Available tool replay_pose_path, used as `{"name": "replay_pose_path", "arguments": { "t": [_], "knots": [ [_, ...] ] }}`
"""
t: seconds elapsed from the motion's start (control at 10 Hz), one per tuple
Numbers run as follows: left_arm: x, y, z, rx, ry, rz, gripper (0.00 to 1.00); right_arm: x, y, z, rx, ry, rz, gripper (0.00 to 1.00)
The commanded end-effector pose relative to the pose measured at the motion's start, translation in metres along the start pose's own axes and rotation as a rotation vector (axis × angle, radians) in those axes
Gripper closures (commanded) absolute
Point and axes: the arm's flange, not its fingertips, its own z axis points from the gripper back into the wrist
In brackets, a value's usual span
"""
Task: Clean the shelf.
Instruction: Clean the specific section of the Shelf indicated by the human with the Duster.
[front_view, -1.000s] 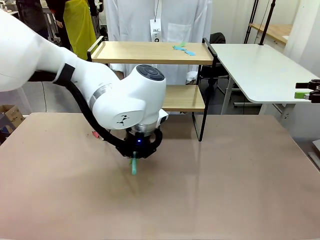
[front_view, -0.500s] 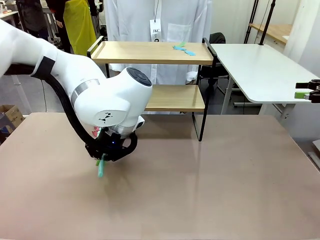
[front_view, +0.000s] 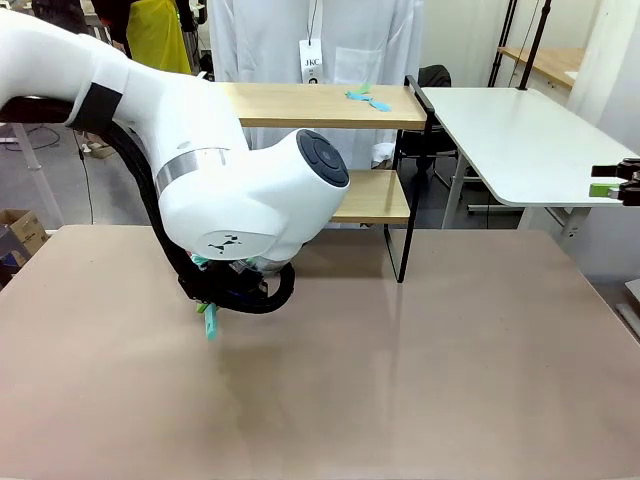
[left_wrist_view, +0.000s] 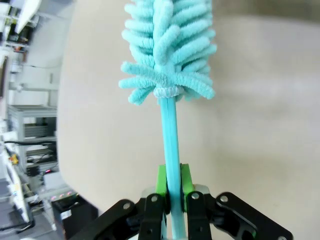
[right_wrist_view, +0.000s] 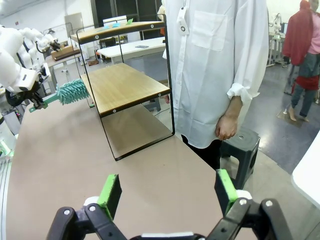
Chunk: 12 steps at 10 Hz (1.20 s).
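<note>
Your left gripper (left_wrist_view: 170, 182) was pinched tight on the thin handle of a teal duster (left_wrist_view: 167, 60), the green pads (left_wrist_view: 161, 181) pressing it from both sides just below the fluffy head. The shelf (front_view: 370, 105) stood at the far edge of the brown table (front_view: 450, 350). Seen from the front, your left arm (front_view: 240, 190) hung before the shelf and covered the left part of both its boards, with the wrist low in front of the lower board.

From the right wrist camera, the duster's head lay level, pointing at the open end of the shelf's lower board (right_wrist_view: 125, 82) and just beside it. You could not tell from these views whether the fibres touched the wood.

A few small blue and green scraps (front_view: 368, 98) lay on the shelf's top board, near its right rail.

Your right gripper (right_wrist_view: 167, 192) sat well off to the right of the shelf, past the white side table (front_view: 510, 140), with its fingers spread wide and nothing between them.

A person in a white coat (right_wrist_view: 215, 65) stood just behind the shelf, one hand (right_wrist_view: 226, 127) hanging at the side.
</note>
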Motion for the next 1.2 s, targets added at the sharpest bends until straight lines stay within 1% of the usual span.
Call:
{"name": "replay_pose_path", "arguments": {
  "t": [0.0, 0.1, 0.2, 0.3, 0.4, 0.5, 0.6, 0.7, 0.9, 1.1],
  "knots": [
    [0.009, 0.006, -0.015, 0.004, 0.031, 0.001, 0.87, 0.003, 0.001, 0.0, 0.002, 0.002, 0.007, 0.0],
    [0.009, 0.006, -0.015, 0.004, 0.031, 0.001, 0.87, 0.003, 0.001, 0.0, 0.002, 0.002, 0.007, 0.0],
    [0.003, 0.0, -0.006, 0.002, 0.011, -0.001, 0.87, 0.003, 0.001, 0.0, 0.002, 0.002, 0.007, 0.0],
    [0.002, 0.002, 0.001, -0.13, -0.018, -0.024, 0.87, 0.003, 0.001, 0.0, 0.002, 0.002, 0.007, 0.0],
    [-0.002, 0.013, 0.003, -0.215, -0.038, -0.055, 0.87, 0.003, 0.001, 0.0, 0.002, 0.002, 0.007, 0.0],
    [-0.003, 0.029, 0.0, -0.28, -0.053, -0.097, 0.87, 0.003, 0.001, 0.0, 0.002, 0.002, 0.007, 0.0],
    [-0.007, 0.042, -0.004, -0.315, -0.068, -0.133, 0.87, 0.003, 0.001, 0.0, 0.002, 0.002, 0.007, 0.0],
    [-0.011, 0.053, -0.008, -0.344, -0.077, -0.191, 0.87, 0.003, 0.001, 0.0, 0.002, 0.002, 0.007, 0.0],
    [-0.016, 0.074, -0.015, -0.445, -0.119, -0.374, 0.87, 0.003, 0.001, 0.0, 0.002, 0.002, 0.007, 0.0],
    [-0.013, 0.099, -0.026, -0.636, -0.163, -0.475, 0.87, 0.003, 0.001, 0.0, 0.002, 0.002, 0.007, 0.0]
  ]
}}
